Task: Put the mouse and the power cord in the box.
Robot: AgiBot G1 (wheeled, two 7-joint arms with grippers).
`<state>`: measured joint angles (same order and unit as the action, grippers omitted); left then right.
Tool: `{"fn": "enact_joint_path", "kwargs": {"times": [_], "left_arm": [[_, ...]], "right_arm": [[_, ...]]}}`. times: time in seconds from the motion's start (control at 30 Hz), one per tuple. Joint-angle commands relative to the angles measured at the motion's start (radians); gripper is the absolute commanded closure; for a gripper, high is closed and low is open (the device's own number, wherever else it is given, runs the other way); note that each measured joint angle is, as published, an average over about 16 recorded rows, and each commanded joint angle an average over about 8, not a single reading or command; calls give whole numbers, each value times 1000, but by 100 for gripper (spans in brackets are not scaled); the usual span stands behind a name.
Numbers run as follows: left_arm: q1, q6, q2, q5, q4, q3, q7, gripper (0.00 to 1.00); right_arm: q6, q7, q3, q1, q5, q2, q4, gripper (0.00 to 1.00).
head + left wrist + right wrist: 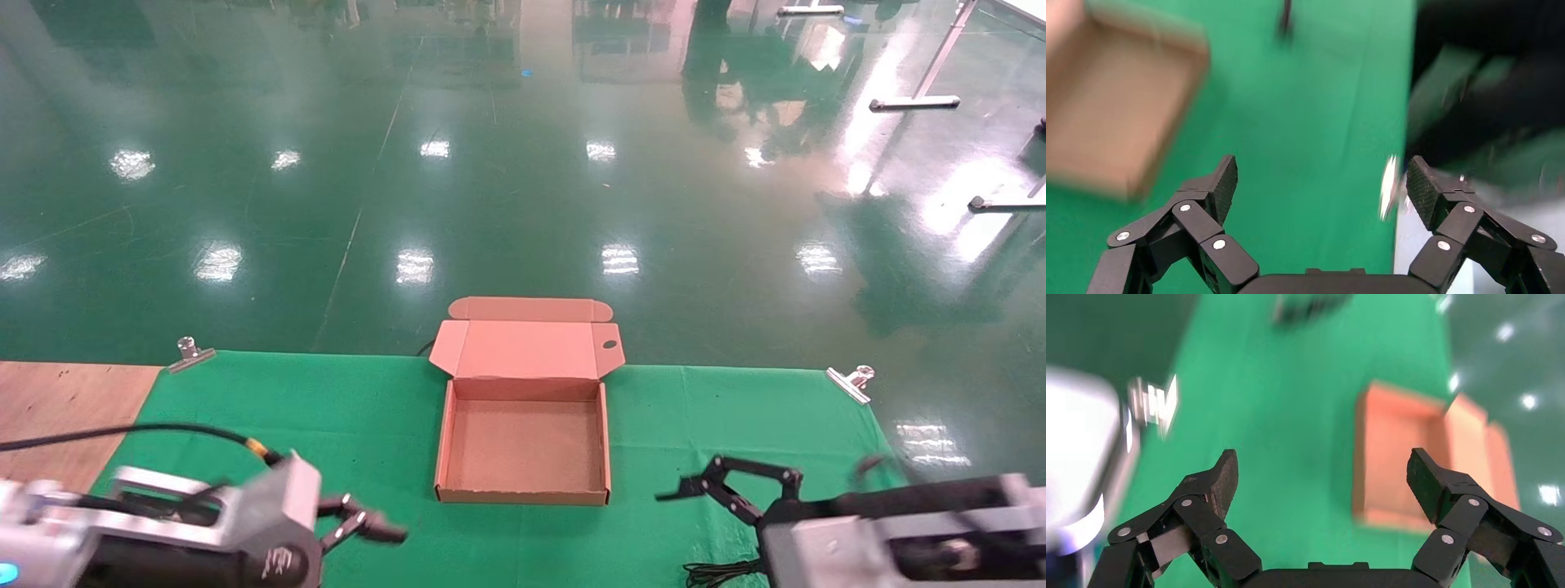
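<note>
Nothing packed yet: the box [523,445] sits open and empty mid-tabletop [343,416], lid flap folded back, so both items are left to go. Left gripper [372,523] and right gripper [690,490] both hover low on either side of the box, fingers spread, holding nothing. Mouse isn't visible anywhere; only a thin bundle of black cable [723,573] pokes out under the right arm at the near edge, can't tell whose it is.
</note>
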<state>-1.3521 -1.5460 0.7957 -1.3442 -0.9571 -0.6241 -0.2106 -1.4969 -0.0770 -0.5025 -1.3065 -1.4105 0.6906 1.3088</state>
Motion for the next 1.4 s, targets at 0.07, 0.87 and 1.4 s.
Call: {"fn": "enact_joint_path", "kwargs": {"times": [0.07,0.87,1.4], "left_arm": [[-66,-6,47,-145,92,-75,37,0],[-261,452,399,-625,780,-303,439,0],[-316,337,394,-605,887,-295,564,0]], "right_arm": [[7,-62,-62,-45,-163,38,-2,0],[287,-461,-248,-134,-585,367,-614,0],[310,-630,-245,-196,-559,443,-876,0]]}}
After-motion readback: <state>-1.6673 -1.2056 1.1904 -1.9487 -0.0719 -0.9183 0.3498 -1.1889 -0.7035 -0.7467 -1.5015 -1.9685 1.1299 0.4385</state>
